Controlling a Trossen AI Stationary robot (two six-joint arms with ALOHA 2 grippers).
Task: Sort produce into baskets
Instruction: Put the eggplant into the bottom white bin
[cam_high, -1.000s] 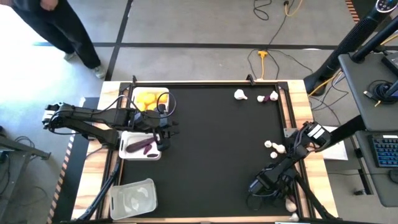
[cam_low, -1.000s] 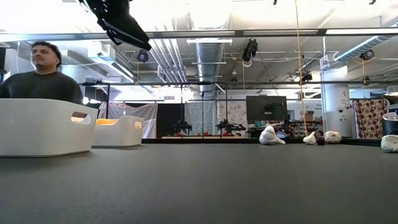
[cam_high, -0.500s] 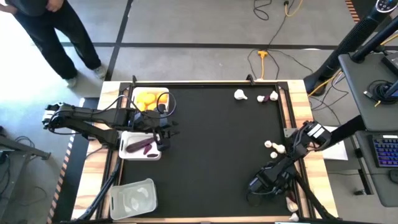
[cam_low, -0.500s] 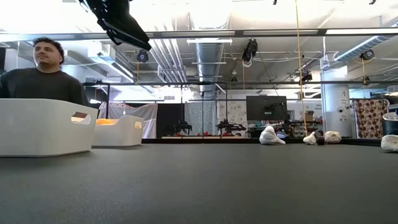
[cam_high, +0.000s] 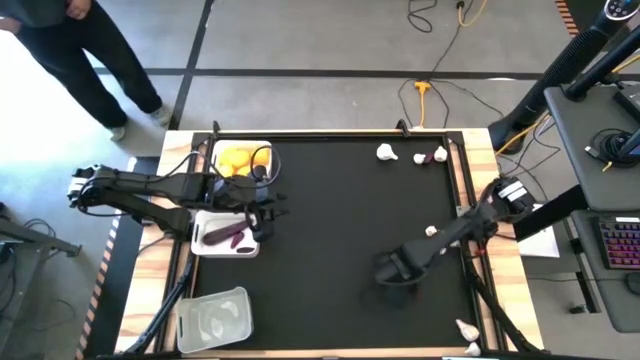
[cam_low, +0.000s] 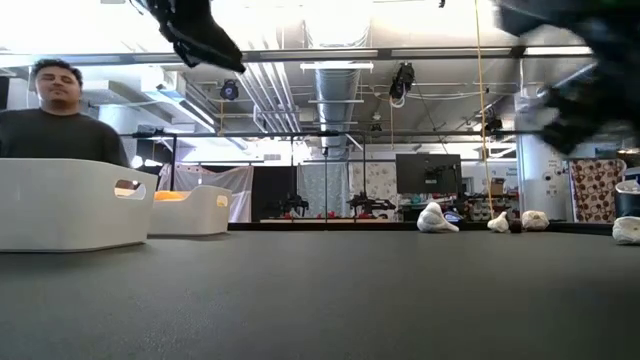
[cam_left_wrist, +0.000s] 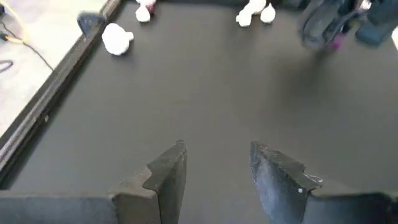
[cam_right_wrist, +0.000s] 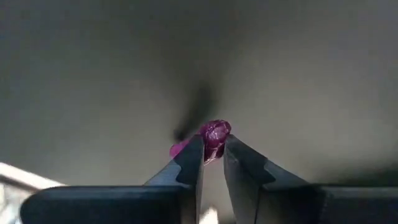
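My right gripper (cam_high: 386, 270) (cam_right_wrist: 213, 152) hangs over the table's right half, shut on a small purple piece (cam_right_wrist: 215, 134). It also shows in the left wrist view (cam_left_wrist: 323, 28). My left gripper (cam_high: 274, 213) (cam_left_wrist: 216, 158) is open and empty at the right rim of a white tray (cam_high: 205, 222) that holds dark purple pieces (cam_high: 232, 237). Another white tray (cam_high: 262, 152) at the far left holds yellow fruits (cam_high: 236, 160). A clear tray (cam_high: 213, 318) at the near left is empty. My right gripper pinches the purple piece (cam_right_wrist: 211, 142) between its two fingertips. One rounded end of the piece sticks out beyond the fingers. The piece is lifted clear, and its shadow falls on the table below.
White bulbs lie at the far right (cam_high: 386, 152) (cam_high: 420, 158), beside a purple bit (cam_high: 441, 155), at the right edge (cam_high: 432, 232) and at the near right corner (cam_high: 467, 328). A person (cam_high: 80, 50) stands beyond the far left corner. The table's middle (cam_high: 340, 220) is bare black mat.
My right gripper has risen from the near right corner and gone toward the table's left and far side, out over the mat. It now shows, blurred, at the low view's upper right. The bulb at the near right corner has come more fully into sight.
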